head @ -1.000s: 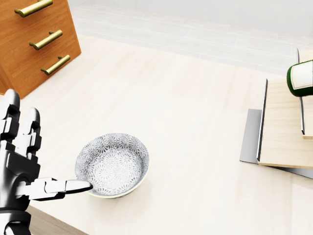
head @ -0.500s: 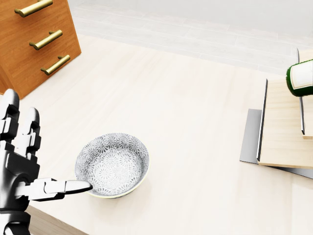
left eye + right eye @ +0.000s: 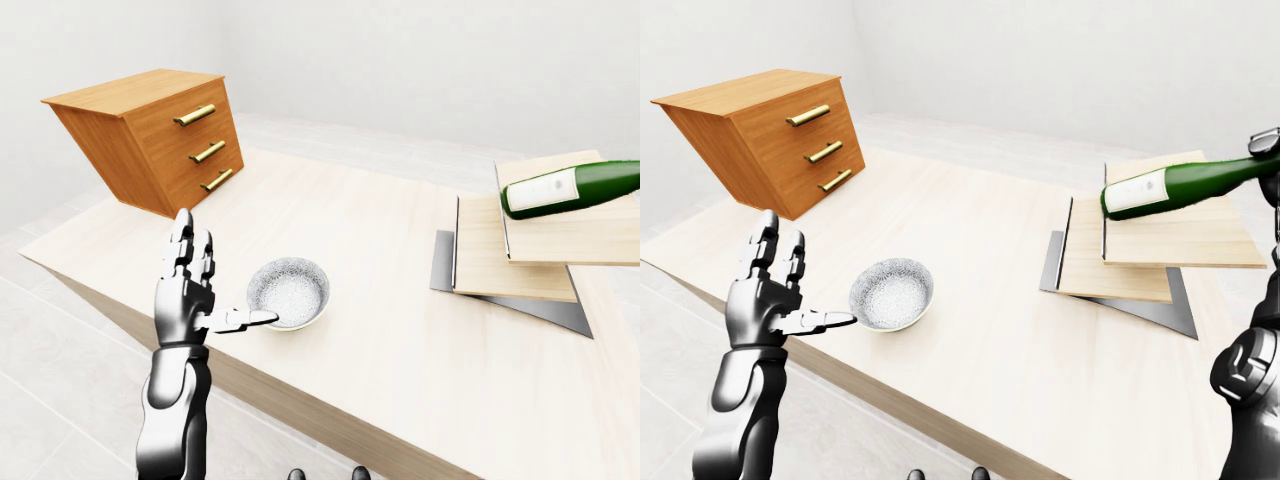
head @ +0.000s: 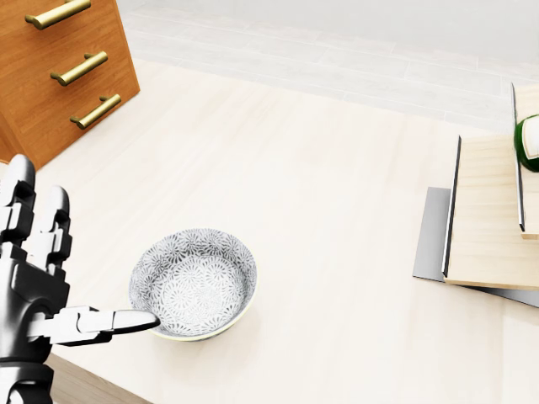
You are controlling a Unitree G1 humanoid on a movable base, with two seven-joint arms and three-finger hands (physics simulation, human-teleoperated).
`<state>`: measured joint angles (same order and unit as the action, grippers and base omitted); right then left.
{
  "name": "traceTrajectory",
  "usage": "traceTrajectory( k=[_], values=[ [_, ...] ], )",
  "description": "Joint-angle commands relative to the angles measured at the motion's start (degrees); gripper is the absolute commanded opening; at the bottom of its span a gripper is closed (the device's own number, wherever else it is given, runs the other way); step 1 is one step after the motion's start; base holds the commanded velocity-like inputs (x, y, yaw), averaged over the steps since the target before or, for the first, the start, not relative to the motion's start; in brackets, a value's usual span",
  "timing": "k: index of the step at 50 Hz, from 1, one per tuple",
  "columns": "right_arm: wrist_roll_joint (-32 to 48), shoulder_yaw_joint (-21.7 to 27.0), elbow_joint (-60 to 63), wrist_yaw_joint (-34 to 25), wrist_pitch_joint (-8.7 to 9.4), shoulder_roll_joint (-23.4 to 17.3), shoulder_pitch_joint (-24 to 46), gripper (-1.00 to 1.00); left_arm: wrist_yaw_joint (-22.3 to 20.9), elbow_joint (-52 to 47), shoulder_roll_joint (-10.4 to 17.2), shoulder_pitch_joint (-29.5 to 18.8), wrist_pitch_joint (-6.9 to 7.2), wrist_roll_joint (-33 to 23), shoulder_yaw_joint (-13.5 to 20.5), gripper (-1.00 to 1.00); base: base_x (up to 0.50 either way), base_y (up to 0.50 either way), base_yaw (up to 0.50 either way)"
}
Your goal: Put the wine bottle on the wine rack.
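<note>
**Wine bottle held level over the rack's upper board**

The wine bottle point(image 3: 1180, 186), dark green with a white label near its base, lies almost horizontal in the air above the wine rack point(image 3: 1140, 250), its base toward the left of the right-eye view and its neck running off toward the right edge. The neck end meets the right hand point(image 3: 1270, 150) at that edge; only a small dark part of the hand shows there, so whether its fingers are closed round the neck cannot be told. Below it the robot's right arm rises along the same edge.

The rack is a stack of two pale wooden boards on a grey metal base, standing on the light wooden table point(image 3: 980, 300). The bottle hangs over the upper board and does not appear to rest on it. In the head view only a rounded green-and-white bit of the bottle shows at the right edge, above the rack.

Well to the left of the rack sits a patterned grey bowl point(image 4: 194, 282). The left hand point(image 4: 38, 286) stands just left of the bowl, fingers spread and upright, thumb pointing at the bowl's rim, holding nothing. Farther left of the rack, a wooden drawer chest point(image 3: 150, 135) with three brass handles stands tilted on the table.
</note>
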<state>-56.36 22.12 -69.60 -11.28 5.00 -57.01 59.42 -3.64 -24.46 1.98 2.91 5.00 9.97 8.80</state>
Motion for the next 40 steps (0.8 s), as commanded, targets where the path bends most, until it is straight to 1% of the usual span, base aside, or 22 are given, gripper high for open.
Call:
traceTrajectory(
  k=[1, 7, 9, 13, 19, 25, 29, 40],
  values=[
    [-0.01, 2.14, 0.12, 0.9, 0.0, -2.15, -0.07, -1.0, -0.17, 1.26, 0.01, -0.3, 0.0, -0.09, 0.06, 1.0, 0.0, 0.0, 0.0],
    [0.53, 1.61, -0.09, 0.54, 0.0, -0.98, -0.65, -1.0, -0.16, 1.8, -0.07, -0.48, 0.0, -0.2, -0.24, 1.0, 0.0, 0.0, 0.0],
    [0.78, 1.36, -0.34, 0.28, 0.0, 0.14, -0.8, -1.0, -0.15, 1.51, -0.05, -0.35, 0.0, -0.16, -0.32, 1.0, 0.0, 0.0, 0.0],
    [1.27, 1.15, -0.82, 0.0, 0.0, 1.09, -1.04, -1.0, -0.14, 1.03, 0.13, -0.25, 0.0, 0.03, -0.02, 1.0, 0.0, 0.0, 0.0],
    [1.44, 1.63, -1.8, 0.11, 0.0, 1.7, -1.47, -1.0, -0.24, 1.08, 0.23, -0.25, 0.0, 0.21, 0.33, 1.0, 0.0, 0.0, 0.0],
    [1.54, 1.94, -2.45, 0.71, 0.0, 2.52, -1.83, -1.0, -0.22, 1.38, 0.01, -0.17, 0.0, 0.03, -0.08, 1.0, 0.0, 0.0, 0.0],
    [1.04, 2.77, -3.48, 2.12, 0.0, 3.13, -2.53, -1.0, -0.2, 0.73, 0.08, 0.06, 0.0, 0.17, 0.01, 1.0, 0.0, 0.0, 0.0],
    [0.98, 3.25, -4.54, 2.44, 0.0, 3.29, -5.02, -1.0, -0.32, 1.48, 0.1, -0.19, 0.0, 0.31, 0.31, 1.0, 0.0, 0.0, 0.0]
  ],
)
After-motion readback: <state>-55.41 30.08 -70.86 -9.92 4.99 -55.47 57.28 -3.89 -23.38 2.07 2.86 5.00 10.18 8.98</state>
